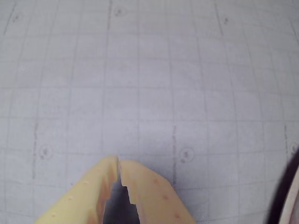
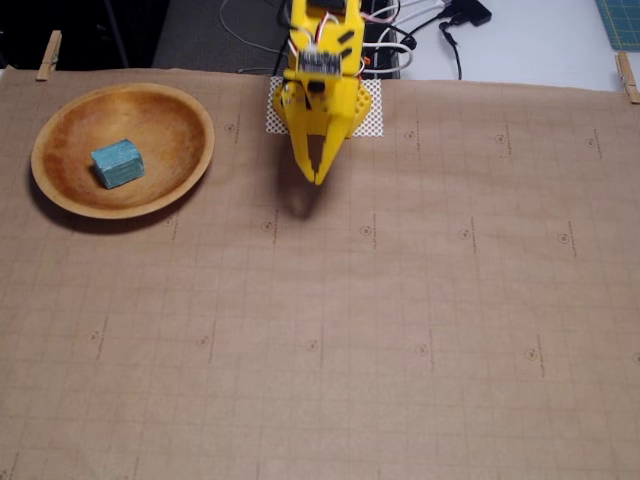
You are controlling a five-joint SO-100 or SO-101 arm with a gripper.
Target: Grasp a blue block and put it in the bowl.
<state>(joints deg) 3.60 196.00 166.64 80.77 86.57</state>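
Note:
In the fixed view the blue block lies inside the wooden bowl at the upper left of the mat. My yellow gripper hangs to the right of the bowl, pointing down above the mat, its tips together and nothing between them. In the wrist view the gripper shows at the bottom edge with its fingertips touching, over bare gridded paper. The bowl's rim shows at the right edge of the wrist view; the block is out of that view.
Brown gridded paper covers the table, held by clothespins at the far corners. A white mesh pad lies under the arm base. Cables run behind the arm. A dark curved edge shows at the wrist view's right.

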